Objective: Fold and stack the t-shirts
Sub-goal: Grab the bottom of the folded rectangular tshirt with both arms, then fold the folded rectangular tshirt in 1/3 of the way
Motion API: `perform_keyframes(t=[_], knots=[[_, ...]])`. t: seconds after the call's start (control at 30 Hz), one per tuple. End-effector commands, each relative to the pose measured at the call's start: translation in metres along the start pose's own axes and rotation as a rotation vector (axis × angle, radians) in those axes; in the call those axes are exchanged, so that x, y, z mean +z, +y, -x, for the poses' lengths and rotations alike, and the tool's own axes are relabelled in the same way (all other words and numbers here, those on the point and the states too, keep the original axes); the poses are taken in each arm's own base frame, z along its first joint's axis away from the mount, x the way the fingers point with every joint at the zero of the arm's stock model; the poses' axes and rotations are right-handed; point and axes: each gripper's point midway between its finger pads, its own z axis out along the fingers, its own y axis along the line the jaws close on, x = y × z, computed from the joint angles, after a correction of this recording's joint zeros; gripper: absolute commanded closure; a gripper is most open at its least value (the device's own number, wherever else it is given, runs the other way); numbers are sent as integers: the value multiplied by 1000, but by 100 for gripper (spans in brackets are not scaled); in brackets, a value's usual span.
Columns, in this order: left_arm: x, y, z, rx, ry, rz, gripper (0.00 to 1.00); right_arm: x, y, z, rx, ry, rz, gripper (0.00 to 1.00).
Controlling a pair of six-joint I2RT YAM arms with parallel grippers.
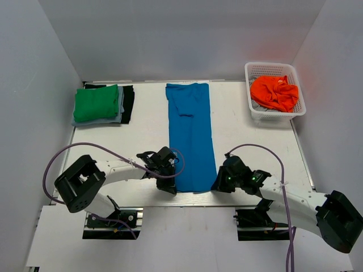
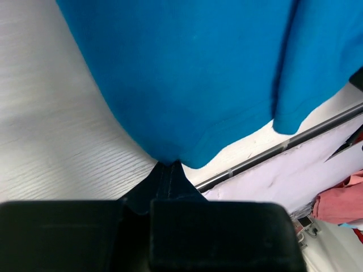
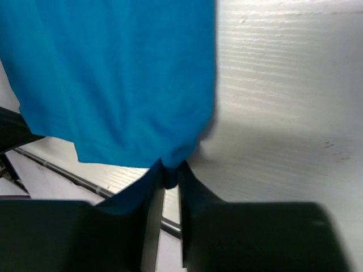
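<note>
A bright blue t-shirt (image 1: 191, 136) lies folded into a long narrow strip down the middle of the white table (image 1: 255, 147), its hem at the near edge. My left gripper (image 1: 172, 182) is shut on the near-left hem corner. In the left wrist view its gripper (image 2: 169, 168) pinches the blue t-shirt (image 2: 193, 79) at the tip. My right gripper (image 1: 218, 182) sits at the near-right hem corner. The right wrist view shows that gripper (image 3: 170, 173) closed on a small bunch of the blue t-shirt (image 3: 113, 79). A folded green t-shirt (image 1: 96, 103) tops a stack with darker ones (image 1: 128, 105) at the back left.
A white mesh basket (image 1: 271, 64) at the back right holds a crumpled orange t-shirt (image 1: 275, 93). The table's near edge with its metal rail (image 2: 295, 141) runs just on the near side of both grippers. White walls close in the table on three sides.
</note>
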Motion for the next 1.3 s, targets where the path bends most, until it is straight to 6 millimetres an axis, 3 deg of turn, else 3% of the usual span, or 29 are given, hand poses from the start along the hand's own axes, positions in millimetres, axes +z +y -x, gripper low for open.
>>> perform_keyframes(t=[0.0,0.1,0.27,0.3,0.43,0.67,0.73,0.77,0.83,0.87,0.97,1.13,1.2,1.27], knots=[[10,28,-2,22,-9,119,100,1,-26,5,16,-33,-127,84],[4,18,5,29,-31,96,100,2,-18,13,-23,-59,-100,100],[-11,-7,27,61,-117,32,100,-4,2,33,-157,-108,-48,100],[-12,-10,29,63,-123,25,100,-9,14,43,-185,-135,-23,100],[-33,-28,60,81,-250,1,100,-15,31,61,-241,-185,6,100],[-65,-43,110,58,-438,47,100,-25,57,113,-255,-356,-15,100],[-71,-34,129,24,-504,124,100,-31,60,135,-244,-432,-57,100],[-80,-41,141,20,-546,131,100,-34,68,154,-247,-485,-85,100],[-86,-31,162,-21,-611,195,100,-32,66,168,-250,-511,-127,100],[-94,-36,175,-32,-646,193,100,-37,73,180,-240,-540,-131,100],[-106,-24,205,-81,-712,286,100,-39,77,215,-225,-625,-182,100],[-117,-27,248,-85,-769,300,100,-39,92,252,-253,-677,-176,100],[-115,-21,262,-88,-773,319,100,-34,93,262,-263,-682,-169,100],[-118,-28,277,-67,-794,288,100,-31,91,272,-270,-678,-176,100]])
